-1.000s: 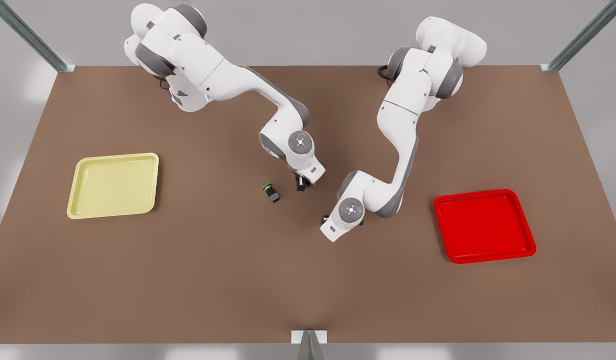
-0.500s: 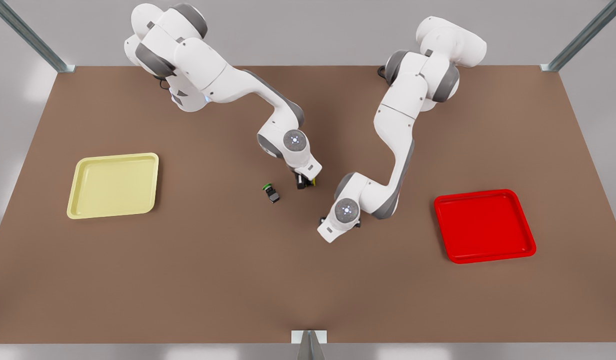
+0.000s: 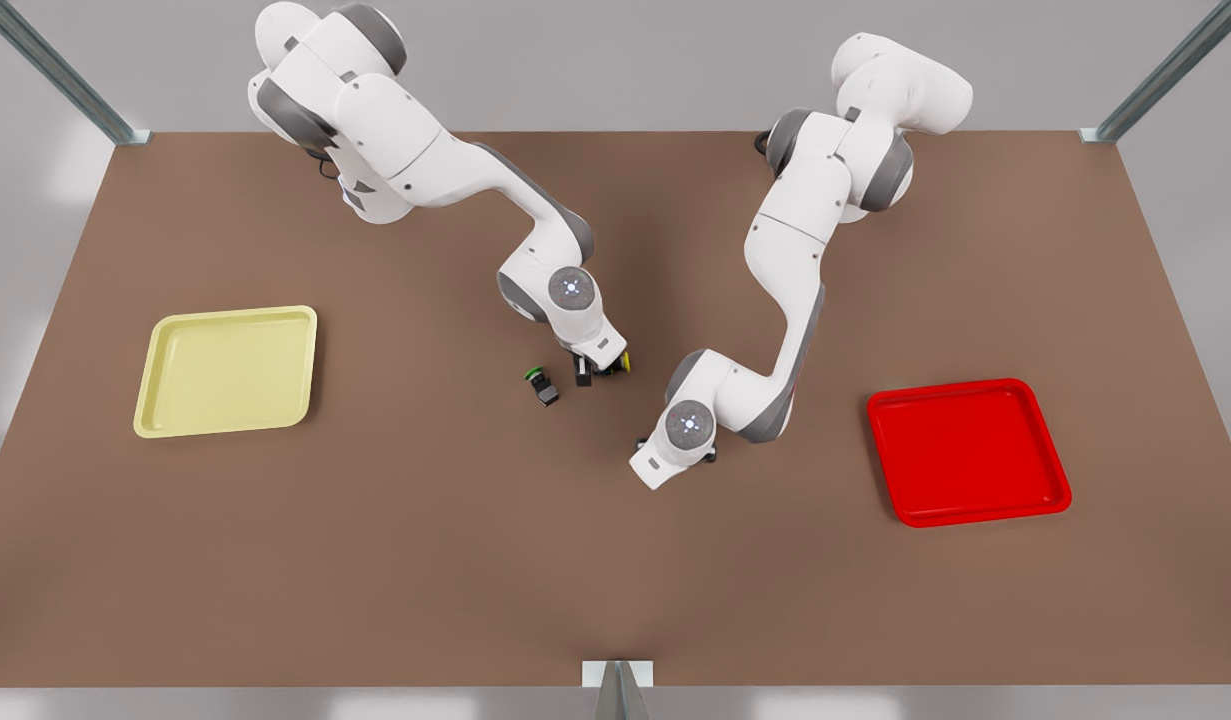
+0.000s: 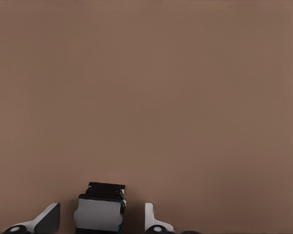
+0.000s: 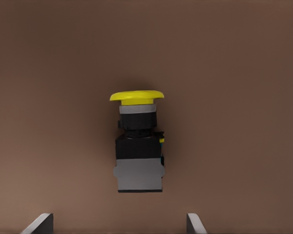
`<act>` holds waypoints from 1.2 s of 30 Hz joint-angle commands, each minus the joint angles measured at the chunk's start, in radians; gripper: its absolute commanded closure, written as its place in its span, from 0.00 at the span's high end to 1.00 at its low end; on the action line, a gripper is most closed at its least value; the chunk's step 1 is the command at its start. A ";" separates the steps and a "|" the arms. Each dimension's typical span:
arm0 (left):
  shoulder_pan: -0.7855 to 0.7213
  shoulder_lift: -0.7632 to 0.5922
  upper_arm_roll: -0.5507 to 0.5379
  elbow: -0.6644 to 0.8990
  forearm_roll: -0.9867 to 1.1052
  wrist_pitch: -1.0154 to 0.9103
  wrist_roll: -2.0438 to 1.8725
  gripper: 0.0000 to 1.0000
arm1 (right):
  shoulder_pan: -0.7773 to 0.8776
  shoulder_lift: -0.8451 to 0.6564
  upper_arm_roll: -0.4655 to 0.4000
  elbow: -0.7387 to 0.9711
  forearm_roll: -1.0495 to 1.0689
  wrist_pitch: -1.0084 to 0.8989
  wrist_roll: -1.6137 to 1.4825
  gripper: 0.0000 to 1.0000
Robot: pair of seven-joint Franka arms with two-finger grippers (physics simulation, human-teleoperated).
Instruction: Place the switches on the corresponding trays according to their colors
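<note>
Nearest in the front view, the left gripper [image 4: 102,222] hangs low over the plain brown surface [image 3: 475,560], under the white wrist of the arm on the front view's right. In the left wrist view its two fingers [image 4: 46,220] stand apart on either side of a small push-button switch with a black and grey boxy body [image 4: 100,208], with a gap on each side, so the gripper is released and grasps nothing. The colour of that switch's cap cannot be told.

Off to the front view's right lies the shallow bright red square plastic tray [image 3: 1045,500], and well apart on the front view's left the pale yellow square plastic tray [image 3: 160,425]; both hold no switch.

Farther back, near the middle, a small dark switch with a green cap [image 3: 542,385] lies on the surface. Just beside it, the right gripper [image 5: 117,225] hovers over the small dark-bodied switch with a yellow round cap [image 5: 136,146], which lies on its side on the surface. The fingers are spread wide, clear of the switch.
</note>
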State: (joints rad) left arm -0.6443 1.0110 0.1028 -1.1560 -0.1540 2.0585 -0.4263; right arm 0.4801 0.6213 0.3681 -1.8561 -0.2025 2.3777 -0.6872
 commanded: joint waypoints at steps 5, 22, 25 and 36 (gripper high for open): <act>0.000 0.000 0.000 0.001 0.002 -0.009 -0.002 0.64 | 0.014 0.011 0.000 0.026 0.002 0.000 0.000 1.00; 0.002 -0.006 0.000 -0.001 0.004 -0.009 0.001 0.50 | 0.060 0.086 -0.035 0.112 0.002 0.002 0.002 1.00; 0.002 -0.011 0.000 -0.001 0.004 -0.014 0.000 0.50 | 0.064 0.097 -0.035 0.112 0.002 0.003 0.003 1.00; 0.146 -0.413 -0.028 -0.273 0.005 -0.107 0.014 0.51 | 0.078 0.107 -0.048 0.112 0.002 0.003 0.003 0.62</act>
State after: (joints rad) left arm -0.4824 0.5716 0.0706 -1.4580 -0.1296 1.9512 -0.3859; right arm 0.5584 0.7287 0.3206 -1.7442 -0.2010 2.3808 -0.6841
